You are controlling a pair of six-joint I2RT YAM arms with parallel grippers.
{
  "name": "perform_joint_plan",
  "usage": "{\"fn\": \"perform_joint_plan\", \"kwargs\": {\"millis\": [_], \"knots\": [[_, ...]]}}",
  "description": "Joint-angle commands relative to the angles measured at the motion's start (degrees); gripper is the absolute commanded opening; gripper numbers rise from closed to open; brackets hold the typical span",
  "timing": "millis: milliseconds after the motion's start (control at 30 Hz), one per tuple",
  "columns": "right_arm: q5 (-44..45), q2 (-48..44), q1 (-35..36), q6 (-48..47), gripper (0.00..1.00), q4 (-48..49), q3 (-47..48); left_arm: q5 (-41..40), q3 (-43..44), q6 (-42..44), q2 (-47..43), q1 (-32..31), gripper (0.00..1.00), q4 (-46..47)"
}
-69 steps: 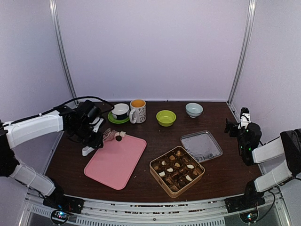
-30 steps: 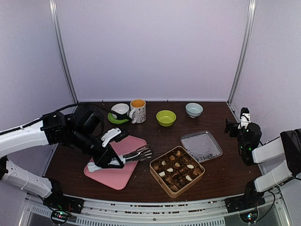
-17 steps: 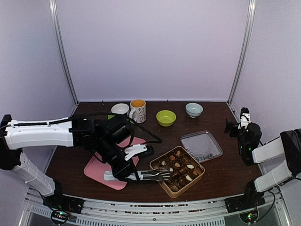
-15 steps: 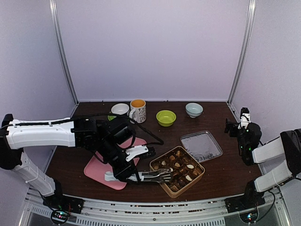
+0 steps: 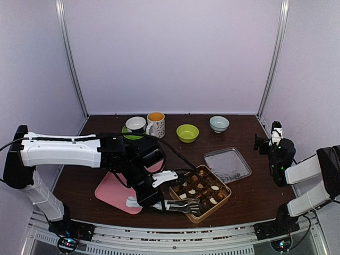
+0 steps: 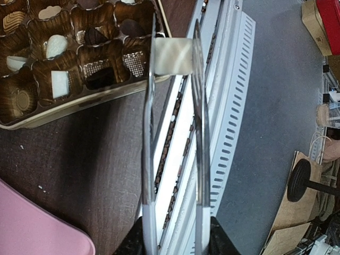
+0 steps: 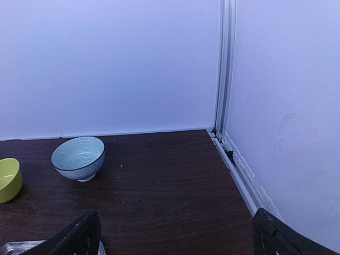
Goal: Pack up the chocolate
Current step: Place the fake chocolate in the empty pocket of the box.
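Tongs (image 6: pixel 197 106) are clamped in the left gripper (image 5: pixel 155 197), their 2 metal blades running out ahead of it. Between the blade tips sits 1 cream-white chocolate piece (image 6: pixel 171 57), pinched at the near rim of the gold tin (image 5: pixel 217 207). Ahead and left of the tips, more chocolates (image 5: pixel 201 187) fill the tin's brown cups. A pink tray (image 5: pixel 114 192) lies just behind this gripper. Beyond the tin rests a square metal lid (image 5: pixel 227 164), then a green bowl (image 5: pixel 187 133) and a mug (image 5: pixel 155 125). The right gripper (image 7: pixel 178 236), well apart to the right, has its fingers spread wide and holds nothing; a blue bowl (image 7: pixel 78 158) stands ahead of it.
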Motion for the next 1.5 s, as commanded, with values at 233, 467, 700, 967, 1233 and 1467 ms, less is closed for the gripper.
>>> {"fn": "perform_joint_plan", "kwargs": {"millis": [233, 467, 700, 967, 1233, 1467], "knots": [[-0.1, 0.1, -0.2, -0.2, 1.00, 0.8, 0.8, -1.0, 3.5, 2.4, 3.1, -0.2, 0.23, 1.9], [-0.1, 0.1, -0.2, -0.2, 1.00, 0.8, 0.7, -2.2, 3.7, 2.7, 4.1, -0.2, 0.25, 2.2], [-0.2, 0.1, -0.2, -0.2, 1.00, 0.8, 0.8, -2.4, 3.1, 3.6, 4.7, -0.2, 0.26, 3.2], [-0.2, 0.1, -0.2, -0.2, 1.00, 0.8, 0.7, -2.6, 3.3, 4.7, 5.8, -0.1, 0.31, 3.0], [-0.2, 0.1, -0.2, -0.2, 1.00, 0.8, 0.8, -4.2, 3.9, 4.5, 5.6, -0.1, 0.40, 3.1], [-0.2, 0.1, -0.2, -0.2, 1.00, 0.8, 0.7, -5.5, 4.1, 5.1, 5.5, 0.0, 0.43, 3.5]]}}
